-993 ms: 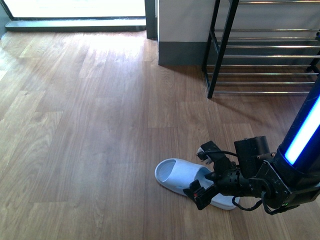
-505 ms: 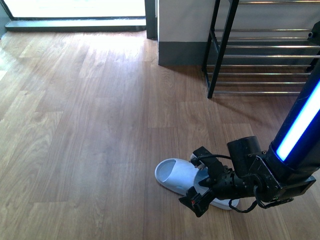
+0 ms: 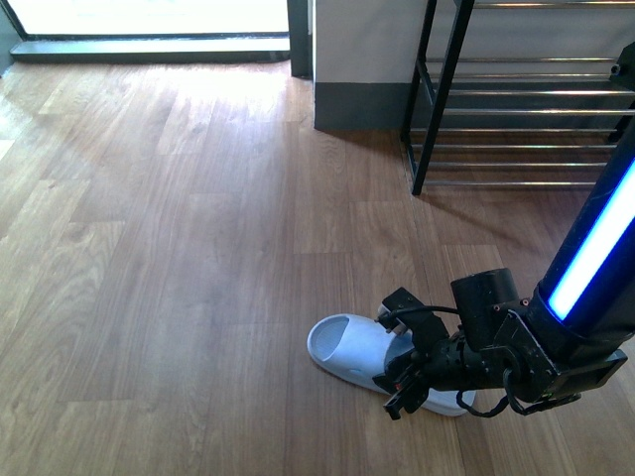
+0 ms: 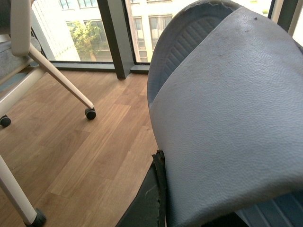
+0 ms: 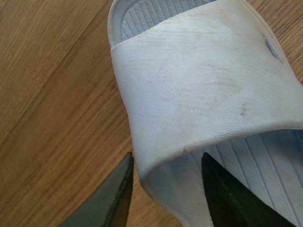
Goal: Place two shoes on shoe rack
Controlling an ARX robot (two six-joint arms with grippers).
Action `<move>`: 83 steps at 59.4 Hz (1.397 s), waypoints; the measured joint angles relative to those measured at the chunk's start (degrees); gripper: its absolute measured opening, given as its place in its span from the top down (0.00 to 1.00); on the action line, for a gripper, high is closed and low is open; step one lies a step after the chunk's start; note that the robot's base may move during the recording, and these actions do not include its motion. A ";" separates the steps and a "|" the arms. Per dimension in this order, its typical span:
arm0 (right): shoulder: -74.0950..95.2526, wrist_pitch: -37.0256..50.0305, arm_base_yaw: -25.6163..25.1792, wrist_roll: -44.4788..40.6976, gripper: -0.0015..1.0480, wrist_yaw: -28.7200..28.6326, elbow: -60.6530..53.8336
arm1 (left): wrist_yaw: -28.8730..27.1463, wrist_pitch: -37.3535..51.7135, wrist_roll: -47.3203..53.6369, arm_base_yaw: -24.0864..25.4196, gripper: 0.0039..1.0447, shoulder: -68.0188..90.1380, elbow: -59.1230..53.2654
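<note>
One pale blue slide (image 3: 349, 352) lies on the wood floor, toe pointing left. My right gripper (image 3: 402, 379) is closing on its near side edge, just behind the strap. In the right wrist view both dark fingers (image 5: 116, 201) flank the slide's wall (image 5: 199, 80), and the right gripper (image 5: 165, 191) is closing on it. A second pale blue slide (image 4: 227, 104) fills the left wrist view, and my left gripper (image 4: 199, 203) is shut on it. Only one finger (image 4: 150, 198) shows there. The shoe rack (image 3: 526, 109), with a black frame and chrome bars, stands at the back right.
A white wall corner with dark skirting (image 3: 357, 104) sits left of the rack. A bright doorway threshold (image 3: 149, 45) runs along the back left. In the left wrist view, white chair legs on casters (image 4: 90, 113) stand before a window frame (image 4: 113, 38).
My right arm moved slightly down and left over the slide. Its jaws then began to close on the slide's edge. The slide has stayed in place on the floor.
</note>
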 joint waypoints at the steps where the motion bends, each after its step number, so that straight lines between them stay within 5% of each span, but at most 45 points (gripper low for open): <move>1: 0.00 0.09 0.00 0.00 0.69 0.00 -0.02 | 0.00 0.00 0.00 0.00 0.98 0.00 0.00; 15: 0.02 3.58 0.28 0.50 0.99 0.39 -0.66 | 0.00 0.00 0.00 0.00 0.98 0.00 0.00; 39: -2.14 17.51 -1.44 6.10 0.98 7.02 -7.72 | 0.02 0.00 0.02 0.00 0.98 0.00 0.00; 55: -26.58 26.34 -7.06 2.91 0.98 12.94 -26.88 | 0.02 0.00 0.00 0.00 0.98 0.00 0.00; 83: -68.57 27.69 -6.08 0.85 0.98 22.38 -55.08 | 0.00 0.00 0.00 0.00 0.98 0.00 0.00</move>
